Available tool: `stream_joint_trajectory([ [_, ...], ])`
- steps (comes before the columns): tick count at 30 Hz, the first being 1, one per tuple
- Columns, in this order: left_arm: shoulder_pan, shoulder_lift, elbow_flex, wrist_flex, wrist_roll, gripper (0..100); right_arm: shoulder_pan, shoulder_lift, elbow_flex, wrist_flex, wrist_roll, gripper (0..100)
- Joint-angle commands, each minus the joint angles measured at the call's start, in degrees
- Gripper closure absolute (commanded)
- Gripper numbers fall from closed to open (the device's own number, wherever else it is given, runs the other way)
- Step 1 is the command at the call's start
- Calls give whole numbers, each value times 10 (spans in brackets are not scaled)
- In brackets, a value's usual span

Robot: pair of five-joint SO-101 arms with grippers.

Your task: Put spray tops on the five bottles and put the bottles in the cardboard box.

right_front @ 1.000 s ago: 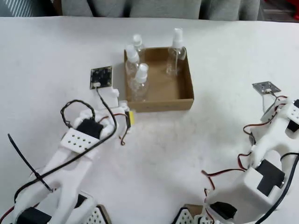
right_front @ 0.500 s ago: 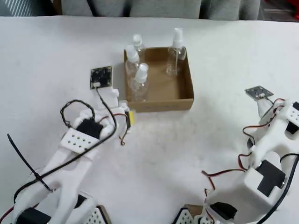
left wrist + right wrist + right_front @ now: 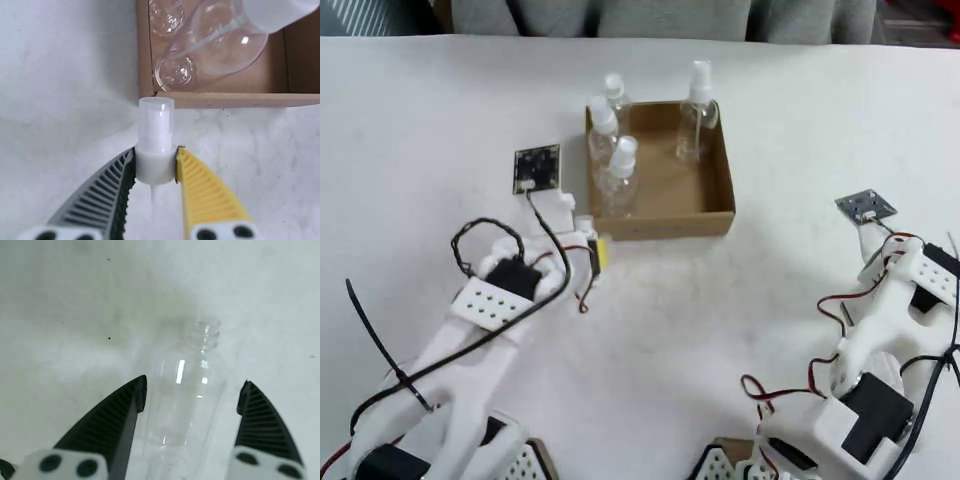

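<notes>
The left gripper (image 3: 155, 152) pinches a white spray top (image 3: 156, 132) by its collar, just beside the front left corner of the cardboard box (image 3: 665, 222), near the middle of the table (image 3: 440, 120); the right gripper (image 3: 193, 386) hangs wide open astride the last bare bottle (image 3: 186, 400), which lies on its side near the table's right edge. To do this well, the right jaws should close on the bottle's body, not its neck, then stand it upright so the top's tube drops straight in; the neck looks unobstructed, though the glare makes that uncertain. No label or writing is readable on bottle, top or box.
</notes>
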Motion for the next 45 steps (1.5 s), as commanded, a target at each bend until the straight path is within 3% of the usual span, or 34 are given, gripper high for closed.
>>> stream_joint_trajectory([
  [1, -7, -25, -5, -16, -5, 978, -6, -23, -6, -8, -6, 744],
  [28, -7, -25, -5, -16, -5, 978, -20, -22, 19, -21, 49, 745],
  [40, -7, -25, -5, -16, -5, 978, -20, 27, -15, -19, 51, 988],
  [45, -7, -25, -5, -16, -5, 978, -19, 25, -22, -15, 50, 894],
])
